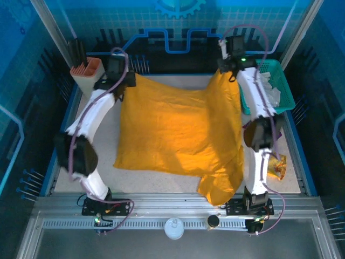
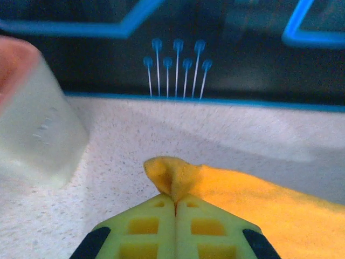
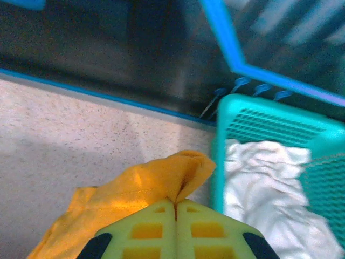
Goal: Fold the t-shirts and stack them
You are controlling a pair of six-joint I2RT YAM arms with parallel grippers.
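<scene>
Loosely draped mustard-orange t-shirt, soft corners pinched in both jaws.

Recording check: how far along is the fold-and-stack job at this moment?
Done: no finished fold or stack shows. In hand: the left end effector and right end effector are each shut on the far edge of the mustard-orange t-shirt, which is held up in the air over the table. Left: folding it, then fetching the white t-shirt from the teal basket, folding it and stacking both.
</scene>
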